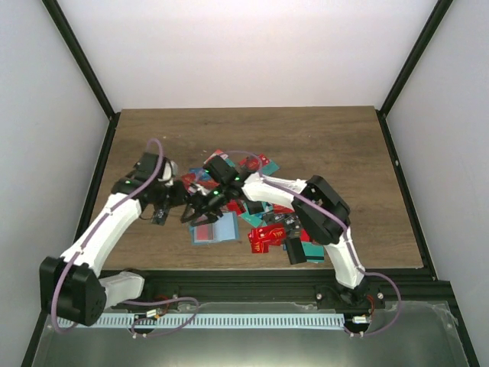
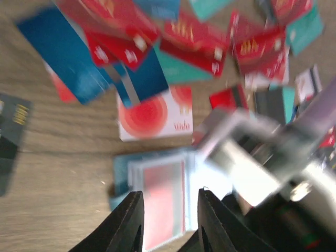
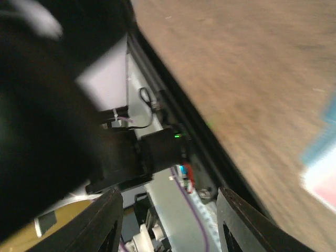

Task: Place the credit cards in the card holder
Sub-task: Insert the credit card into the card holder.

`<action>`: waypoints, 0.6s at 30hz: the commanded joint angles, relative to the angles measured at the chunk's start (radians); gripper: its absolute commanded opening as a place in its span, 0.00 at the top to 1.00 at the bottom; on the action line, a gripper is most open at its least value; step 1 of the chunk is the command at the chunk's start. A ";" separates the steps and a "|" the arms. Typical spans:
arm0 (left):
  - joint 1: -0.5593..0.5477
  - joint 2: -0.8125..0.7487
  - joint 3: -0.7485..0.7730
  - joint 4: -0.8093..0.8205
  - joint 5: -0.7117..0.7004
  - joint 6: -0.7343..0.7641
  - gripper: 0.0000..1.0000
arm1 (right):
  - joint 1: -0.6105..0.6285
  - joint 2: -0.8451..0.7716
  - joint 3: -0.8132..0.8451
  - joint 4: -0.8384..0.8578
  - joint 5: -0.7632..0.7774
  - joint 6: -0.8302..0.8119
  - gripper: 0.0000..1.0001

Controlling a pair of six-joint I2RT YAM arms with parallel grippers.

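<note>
Overhead view, centre of the frame: a loose heap of credit cards [image 1: 260,200] on the wooden table [image 1: 321,145], mostly red, with teal and blue among them, overlapping at all angles. More red ones at the heap's lower edge. Just below and left of the heap, at its fringe: the card holder [image 1: 215,231], pale blue, lying flat and opened out, with a pinkish card face showing in it. Left arm [image 1: 107,222] reaching in from the lower left, right arm [image 1: 336,229] from the lower right, both wrists close together just above the holder in the picture.

Left wrist view, blurred: left gripper [image 2: 169,226] at the bottom edge, its two black fingers [image 2: 128,226] apart with a clear gap, clamped on nothing. Holder beyond the gap, in the lower middle. Above it a white card with a red blot [image 2: 155,113]. A blue card [image 2: 63,52] at upper left, red and teal ones across the top, a dark card [image 2: 13,128] at the left edge. Grey-white body of the right arm crowding the lower right.

Right wrist view, heavily blurred: right gripper [image 3: 168,226] with fingers spread wide, nothing between them. Bare wood at upper right. A pale blue and pink corner [image 3: 323,168] at the right edge, too smeared to name for sure.
</note>
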 commanded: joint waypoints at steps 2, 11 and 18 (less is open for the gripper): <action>0.034 -0.084 0.137 -0.152 -0.069 0.045 0.68 | 0.049 0.002 0.214 -0.023 -0.088 0.007 0.47; 0.047 -0.115 0.221 -0.186 -0.028 0.049 0.67 | 0.000 -0.144 0.199 -0.168 0.069 -0.111 0.45; 0.037 -0.127 0.115 -0.035 0.175 0.042 0.69 | -0.130 -0.382 -0.111 -0.188 0.227 -0.167 0.43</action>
